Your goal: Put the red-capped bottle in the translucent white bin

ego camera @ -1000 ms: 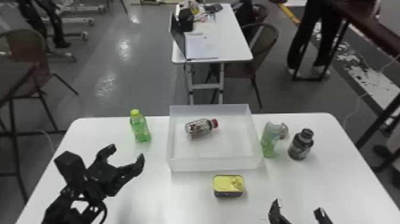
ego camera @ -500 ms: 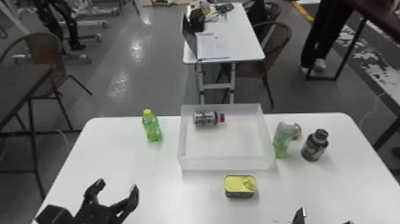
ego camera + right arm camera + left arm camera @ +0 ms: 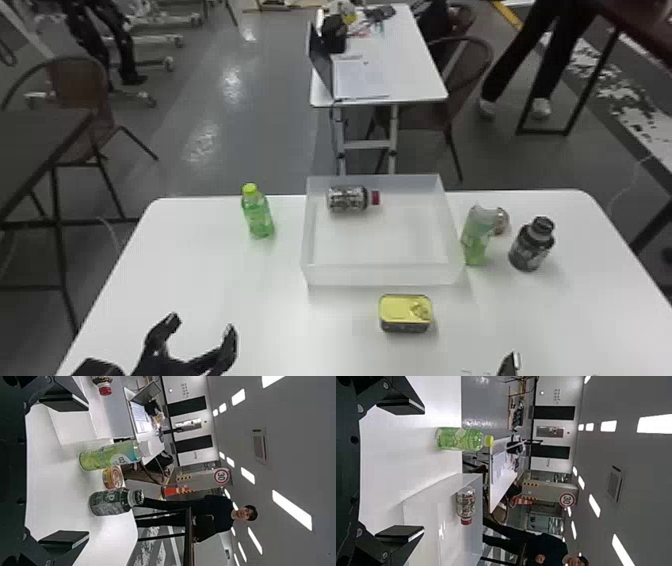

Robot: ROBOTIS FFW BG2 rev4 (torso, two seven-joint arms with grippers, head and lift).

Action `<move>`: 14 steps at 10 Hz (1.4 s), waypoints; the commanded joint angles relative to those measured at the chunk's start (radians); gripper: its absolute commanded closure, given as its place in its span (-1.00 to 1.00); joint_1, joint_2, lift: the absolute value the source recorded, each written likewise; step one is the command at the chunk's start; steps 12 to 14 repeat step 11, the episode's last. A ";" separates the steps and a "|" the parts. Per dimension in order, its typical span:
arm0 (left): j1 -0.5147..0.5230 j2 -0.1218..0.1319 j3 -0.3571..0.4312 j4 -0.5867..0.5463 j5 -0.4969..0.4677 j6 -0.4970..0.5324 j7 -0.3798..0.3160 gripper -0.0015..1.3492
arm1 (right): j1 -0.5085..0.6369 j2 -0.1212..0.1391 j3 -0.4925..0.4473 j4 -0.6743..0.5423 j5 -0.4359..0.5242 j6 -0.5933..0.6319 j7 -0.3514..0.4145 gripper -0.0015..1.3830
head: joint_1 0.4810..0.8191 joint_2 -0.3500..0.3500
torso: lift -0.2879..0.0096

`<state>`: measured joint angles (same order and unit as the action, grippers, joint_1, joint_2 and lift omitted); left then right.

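Left gripper, at eight o'clock from the translucent white rectangular bin: flat black fingers wide apart, empty. Green plastic bottle with yellow-green cap: upright, nine o'clock. Red-capped clear bottle with patterned label: on its side inside the bin, towards eleven o'clock, cap pointing to three. Rectangular yellow-topped tin: between five and six o'clock. Green-and-blue bottle: upright, three o'clock, partly hiding a small round can. Right gripper, between four and five o'clock: fingers wide, empty; cut off by the head view's lower edge. Dark, round-shouldered bottle: upright, three o'clock.
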<state>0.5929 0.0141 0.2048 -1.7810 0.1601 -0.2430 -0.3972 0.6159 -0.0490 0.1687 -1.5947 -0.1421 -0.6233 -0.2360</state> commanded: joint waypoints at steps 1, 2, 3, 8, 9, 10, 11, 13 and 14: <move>0.001 0.010 -0.005 0.000 0.004 0.008 0.000 -0.66 | 0.002 0.000 0.000 -0.005 0.015 0.005 0.000 -0.77 | 0.27 0.24 | 0.94; 0.001 0.021 -0.011 0.000 0.010 0.013 0.001 -0.66 | 0.008 0.000 -0.008 -0.019 0.038 0.025 0.000 -0.77 | 0.27 0.24 | 0.94; 0.001 0.027 -0.015 0.000 0.012 0.016 0.001 -0.66 | 0.016 0.000 -0.011 -0.030 0.047 0.037 0.000 -0.77 | 0.27 0.25 | 0.94; -0.001 0.026 -0.016 0.000 0.013 0.030 0.001 -0.66 | 0.019 0.000 -0.014 -0.034 0.053 0.046 0.000 -0.77 | 0.27 0.24 | 0.94; -0.001 0.029 -0.018 0.000 0.015 0.030 0.001 -0.66 | 0.019 0.000 -0.014 -0.034 0.053 0.048 0.000 -0.77 | 0.27 0.24 | 0.94; -0.002 0.029 -0.018 0.002 0.016 0.033 0.000 -0.66 | 0.019 0.000 -0.014 -0.034 0.052 0.048 0.000 -0.77 | 0.27 0.24 | 0.94; -0.002 0.032 -0.019 0.002 0.018 0.033 0.001 -0.66 | 0.019 0.000 -0.014 -0.034 0.049 0.050 0.000 -0.77 | 0.27 0.24 | 0.94; -0.002 0.032 -0.019 0.002 0.018 0.033 0.001 -0.66 | 0.019 0.000 -0.014 -0.034 0.049 0.050 0.000 -0.77 | 0.27 0.24 | 0.94; -0.002 0.032 -0.019 0.002 0.018 0.033 0.001 -0.66 | 0.019 0.000 -0.014 -0.034 0.049 0.050 0.000 -0.77 | 0.27 0.24 | 0.94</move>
